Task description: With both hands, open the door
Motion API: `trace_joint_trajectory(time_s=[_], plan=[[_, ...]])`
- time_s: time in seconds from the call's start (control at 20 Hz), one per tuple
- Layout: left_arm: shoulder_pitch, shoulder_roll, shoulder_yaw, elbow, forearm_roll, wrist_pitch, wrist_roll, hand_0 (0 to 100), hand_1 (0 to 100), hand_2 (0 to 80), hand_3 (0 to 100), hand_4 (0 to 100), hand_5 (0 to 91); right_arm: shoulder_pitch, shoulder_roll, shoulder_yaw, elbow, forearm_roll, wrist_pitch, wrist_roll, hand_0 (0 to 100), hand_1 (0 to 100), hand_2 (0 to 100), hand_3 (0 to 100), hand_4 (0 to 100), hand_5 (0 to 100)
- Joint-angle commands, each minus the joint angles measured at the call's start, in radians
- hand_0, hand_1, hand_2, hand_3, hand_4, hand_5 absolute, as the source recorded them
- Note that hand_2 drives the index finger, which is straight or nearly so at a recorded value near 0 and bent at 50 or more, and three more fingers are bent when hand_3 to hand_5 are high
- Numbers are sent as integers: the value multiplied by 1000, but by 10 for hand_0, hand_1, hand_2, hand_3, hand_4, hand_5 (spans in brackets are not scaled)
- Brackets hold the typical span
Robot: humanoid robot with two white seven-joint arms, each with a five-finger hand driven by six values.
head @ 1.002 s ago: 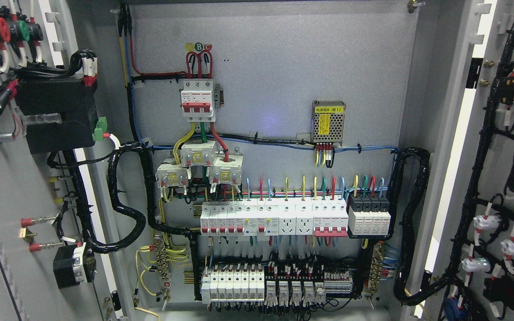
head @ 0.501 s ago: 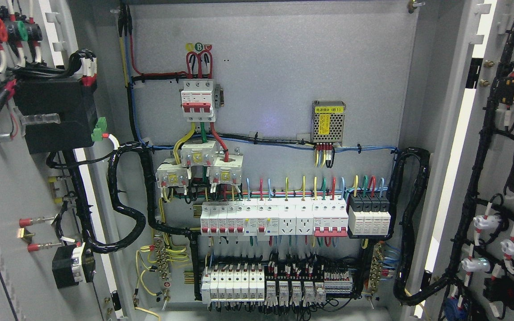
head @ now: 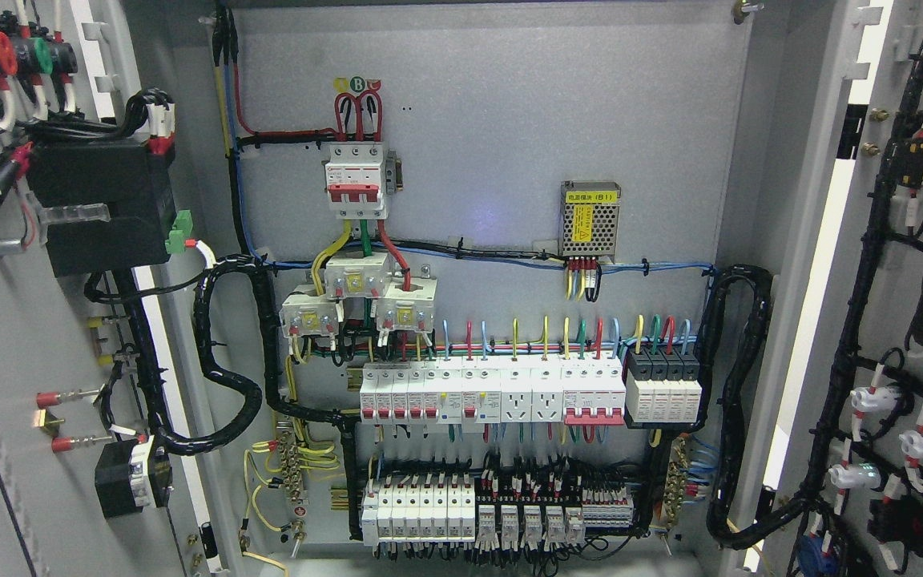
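Both doors look fully swung out: the left door [head: 21, 320] fills my left edge and the right door [head: 910, 320] my right, their wired inner faces toward me, with the cabinet back panel [head: 509, 144] and its breaker rows [head: 493, 393] exposed between them. Neither hand is in view, so I cannot tell how the fingers stand. I judge the opening step done; next I would only confirm both arms are clear of the doors.
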Motion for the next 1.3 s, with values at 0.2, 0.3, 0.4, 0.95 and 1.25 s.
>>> trace_joint_trajectory(time_s=[0.2,0.3,0.4,0.95,1.25], plan=[[177,11,-157,-551,14,-3,-11,0,0,0,0,33,0,188,-122,-196,4,68,-133,-44,0,0,0,0,0,0],[231,29,-218,-698,56,-3,-11,0,0,0,0,33,0,248,-147,-204,-19,71,-173,-44,0,0,0,0,0,0],[298,52,-284,-862,86,-2,-11,0,0,0,0,32,0,303,-155,-213,-33,73,-199,-49,0,0,0,0,0,0],[500,229,-435,-1380,157,-155,-11,0,0,0,0,33,0,601,-216,-394,-51,204,-553,-64,0,0,0,0,0,0],[541,261,-458,-1566,159,-176,-11,0,0,0,0,33,0,712,-219,-449,-73,218,-662,-64,0,0,0,0,0,0]])
